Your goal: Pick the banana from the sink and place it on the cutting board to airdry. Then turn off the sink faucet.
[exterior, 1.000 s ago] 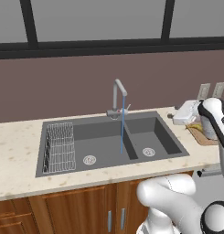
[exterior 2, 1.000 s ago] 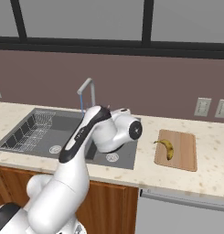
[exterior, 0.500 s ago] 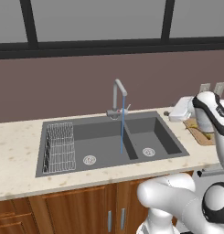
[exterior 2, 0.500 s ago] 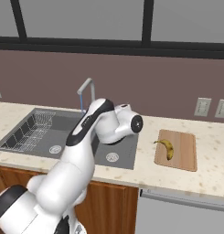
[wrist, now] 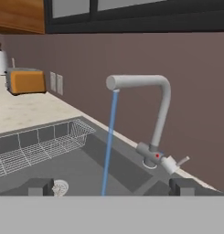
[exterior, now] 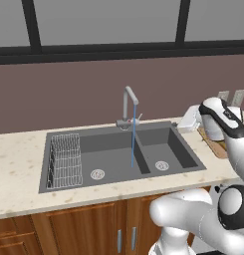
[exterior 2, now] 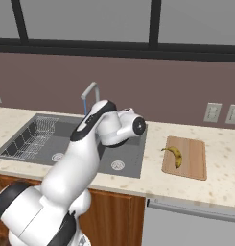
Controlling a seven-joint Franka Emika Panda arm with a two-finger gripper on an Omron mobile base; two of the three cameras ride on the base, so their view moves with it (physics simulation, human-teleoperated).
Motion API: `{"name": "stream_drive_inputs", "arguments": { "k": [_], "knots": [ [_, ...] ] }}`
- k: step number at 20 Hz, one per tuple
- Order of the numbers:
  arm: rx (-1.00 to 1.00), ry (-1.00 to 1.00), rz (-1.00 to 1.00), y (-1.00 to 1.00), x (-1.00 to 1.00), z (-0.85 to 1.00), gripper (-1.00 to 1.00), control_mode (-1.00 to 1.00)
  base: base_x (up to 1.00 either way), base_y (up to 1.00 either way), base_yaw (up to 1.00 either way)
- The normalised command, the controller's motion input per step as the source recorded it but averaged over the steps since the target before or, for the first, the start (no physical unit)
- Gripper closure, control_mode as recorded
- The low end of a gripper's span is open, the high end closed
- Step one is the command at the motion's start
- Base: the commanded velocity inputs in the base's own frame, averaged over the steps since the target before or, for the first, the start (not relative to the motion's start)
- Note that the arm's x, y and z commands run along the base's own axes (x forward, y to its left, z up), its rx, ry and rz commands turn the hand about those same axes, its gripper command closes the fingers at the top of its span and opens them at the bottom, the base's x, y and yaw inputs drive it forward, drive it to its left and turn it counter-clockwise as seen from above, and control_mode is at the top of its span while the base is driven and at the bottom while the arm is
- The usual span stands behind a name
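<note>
A kitchen: stone counter (exterior: 19,164) with sink (exterior: 118,142), running faucet (wrist: 152,114), wooden cabinets (exterior: 83,231), toaster (wrist: 25,80)

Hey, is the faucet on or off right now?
On. A thin blue stream runs from the faucet spout down into the sink.

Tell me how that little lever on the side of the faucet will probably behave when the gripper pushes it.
The lever is a thin stub low on the sink faucet, so it probably swings easily with a light push. It looks smooth and narrow, so a finger could slip off it. The faucet's tall thin neck seems rigid and fixed to the sink edge, unlikely to tip.
</note>
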Motion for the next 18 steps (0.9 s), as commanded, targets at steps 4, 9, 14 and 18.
{"name": "stream_drive_inputs", "arguments": {
  "k": [4,9,14,18],
  "knots": [
    [-0.03,-0.01,0.00,0.00,0.15,-0.18,-1.00,-1.00,0.00,0.00,0.00],
    [0.00,0.00,0.00,0.04,0.15,-0.08,-1.00,-1.00,0.00,0.00,0.00],
    [0.00,0.00,0.00,0.06,0.12,-0.08,-1.00,-1.00,0.00,0.00,0.00],
    [0.00,0.00,0.00,0.08,0.11,-0.04,-1.00,-1.00,0.00,0.00,0.00]
  ]
}}
